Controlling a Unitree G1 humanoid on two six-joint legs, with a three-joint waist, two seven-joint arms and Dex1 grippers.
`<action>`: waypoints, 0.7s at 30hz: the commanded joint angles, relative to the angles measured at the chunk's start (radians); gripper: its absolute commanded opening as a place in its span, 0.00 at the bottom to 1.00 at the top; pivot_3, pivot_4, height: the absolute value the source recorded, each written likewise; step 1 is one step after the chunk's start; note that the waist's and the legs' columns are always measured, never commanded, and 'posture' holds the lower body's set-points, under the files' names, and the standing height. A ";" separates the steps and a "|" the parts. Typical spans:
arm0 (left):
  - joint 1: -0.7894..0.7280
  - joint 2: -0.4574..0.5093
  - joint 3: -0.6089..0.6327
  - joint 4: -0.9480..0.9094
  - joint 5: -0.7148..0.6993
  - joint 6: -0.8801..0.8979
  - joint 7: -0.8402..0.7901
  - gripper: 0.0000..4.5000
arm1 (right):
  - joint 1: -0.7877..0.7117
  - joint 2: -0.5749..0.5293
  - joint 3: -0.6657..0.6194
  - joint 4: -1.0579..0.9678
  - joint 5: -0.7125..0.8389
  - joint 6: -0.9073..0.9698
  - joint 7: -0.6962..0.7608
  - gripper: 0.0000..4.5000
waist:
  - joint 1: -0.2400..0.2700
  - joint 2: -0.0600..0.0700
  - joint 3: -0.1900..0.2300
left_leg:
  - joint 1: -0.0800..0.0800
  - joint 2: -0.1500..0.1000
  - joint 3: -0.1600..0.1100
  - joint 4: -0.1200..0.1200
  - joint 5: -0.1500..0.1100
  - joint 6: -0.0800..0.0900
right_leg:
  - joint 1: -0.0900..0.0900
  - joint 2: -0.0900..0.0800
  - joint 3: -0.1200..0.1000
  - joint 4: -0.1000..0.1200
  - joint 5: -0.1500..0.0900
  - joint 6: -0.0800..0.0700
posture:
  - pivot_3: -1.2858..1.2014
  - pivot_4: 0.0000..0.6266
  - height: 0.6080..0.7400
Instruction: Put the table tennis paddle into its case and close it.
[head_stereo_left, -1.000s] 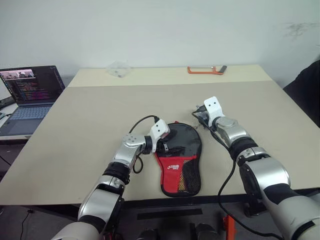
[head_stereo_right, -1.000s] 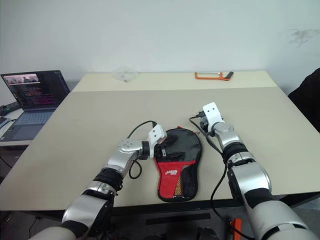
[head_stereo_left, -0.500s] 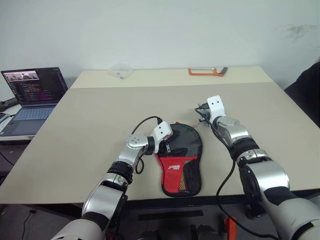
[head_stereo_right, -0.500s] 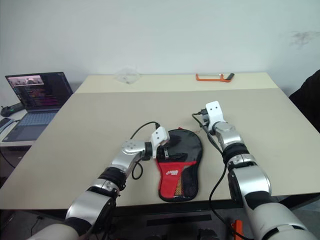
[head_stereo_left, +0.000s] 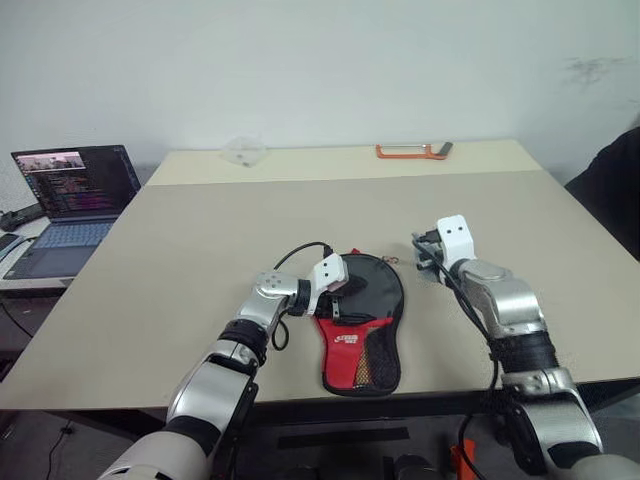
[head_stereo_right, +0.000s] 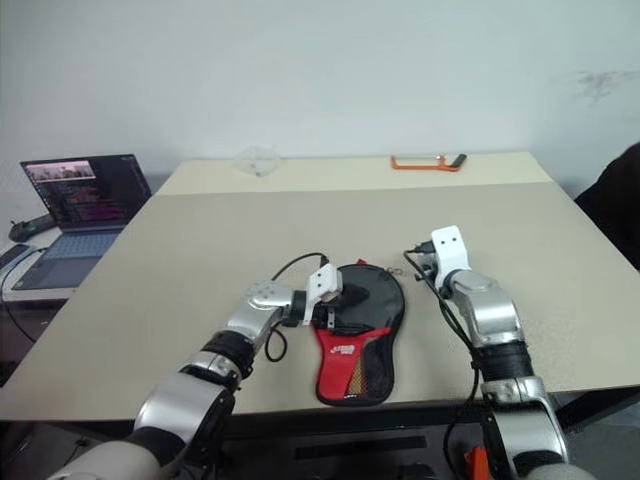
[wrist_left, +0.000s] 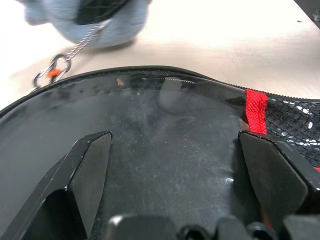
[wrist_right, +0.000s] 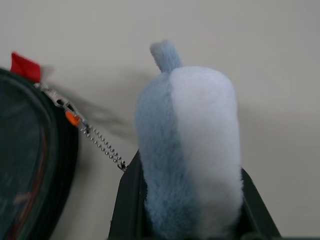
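Case (head_stereo_left: 362, 325) lies flat near the table's (head_stereo_left: 180, 260) front edge, round black end away from the robot, red mesh end toward it. Left gripper (wrist_left: 172, 165) sits low over the round end, fingers (wrist_left: 90, 165) spread wide, nothing between them but the case surface below. Right gripper (wrist_right: 192, 210) is just right of the case, clamped on a blue-white plush charm (wrist_right: 187, 145); ball chain (wrist_right: 102, 145) runs from the charm to the case zipper.
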 joint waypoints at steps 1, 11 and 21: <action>0.063 0.002 -0.078 0.102 0.100 0.026 0.000 0.99 | 0.071 -0.062 -0.052 -0.230 0.027 0.137 0.014 0.12 | 0.006 0.000 -0.001 | 0.000 0.000 0.000 0.000 0.000 0.000 | 0.000 0.000 0.000 0.000 0.000 0.000 | 0.52 0.24 1.00; 0.068 -0.016 -0.082 0.137 0.116 0.028 0.046 0.99 | 0.347 -0.065 -0.095 -0.816 0.174 0.585 0.041 0.11 | 0.014 -0.004 -0.009 | 0.014 0.001 -0.002 -0.002 -0.003 0.004 | 0.019 0.000 -0.003 -0.007 -0.005 0.007 | 0.52 0.24 1.00; 0.038 -0.051 -0.087 0.168 0.142 0.022 0.072 0.99 | 0.560 -0.088 -0.229 -1.068 0.407 0.676 0.090 0.11 | 0.021 -0.005 -0.010 | 0.015 0.001 -0.005 -0.002 -0.005 0.006 | 0.027 -0.002 -0.008 -0.018 -0.006 0.010 | 0.52 0.24 1.00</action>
